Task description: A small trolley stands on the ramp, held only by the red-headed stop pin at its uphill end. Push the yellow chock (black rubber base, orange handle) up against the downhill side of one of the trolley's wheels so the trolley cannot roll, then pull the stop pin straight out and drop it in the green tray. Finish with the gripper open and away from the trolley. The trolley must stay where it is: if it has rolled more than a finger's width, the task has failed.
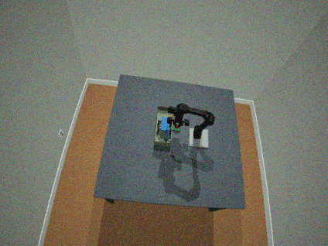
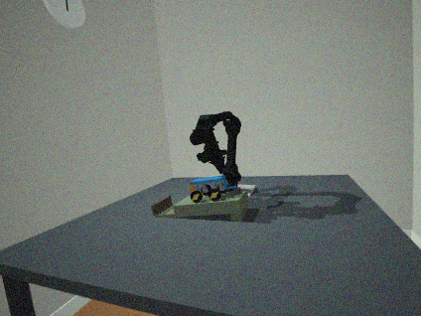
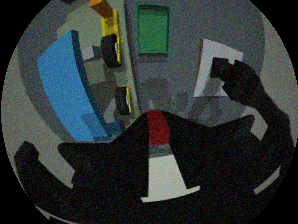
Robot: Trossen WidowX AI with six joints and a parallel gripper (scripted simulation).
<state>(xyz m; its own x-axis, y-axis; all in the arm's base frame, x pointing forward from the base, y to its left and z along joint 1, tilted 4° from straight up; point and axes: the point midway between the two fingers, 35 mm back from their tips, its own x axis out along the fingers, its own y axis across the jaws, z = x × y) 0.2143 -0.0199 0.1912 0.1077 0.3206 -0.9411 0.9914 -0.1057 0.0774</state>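
Hand (image 1: 177, 124) (image 2: 221, 170) (image 3: 153, 115) nearly shut, fingers clamped on stop pin with red head (image 1: 177, 125) (image 3: 159, 129); lower part of pin mostly hidden in wrist view. Pin out of trolley's path and up in the air, off to one side of olive-green sloping ramp (image 1: 162, 144) (image 2: 209, 206) (image 3: 131, 75), on same side as green rectangular open tray (image 1: 176, 130) (image 3: 153, 29). In top view, red head overlapping tray; in wrist view, tray farther ahead, well apart from fingertips. Pin not released into tray. Blue-topped trolley with black-and-yellow wheels (image 1: 164, 124) (image 2: 208, 181) (image 3: 67, 85) standing on ramp, short of dark brown end board (image 1: 164, 108) (image 2: 161, 206) at low end. Yellow chock with orange handle (image 1: 170, 116) (image 2: 193, 188) (image 3: 111, 22) at downhill side of trolley, close to downhill wheel (image 3: 110, 51) on tray side; actual contact with tyre too small to confirm. Small blue bracket (image 1: 166, 134) (image 3: 95, 128) on ramp, toward uphill end. Black jointed arm (image 1: 195, 111) (image 2: 231, 144) (image 3: 260, 100) arched high, rising from near white square plate (image 1: 203, 141) (image 2: 249, 189) (image 3: 200, 82). Ramp, tray and plate all on dark blue-grey tabletop (image 1: 135, 166) (image 2: 199, 258) (image 3: 187, 25), tray just beside ramp's long edge. Hand above ramp level, apart from trolley in wrist view.
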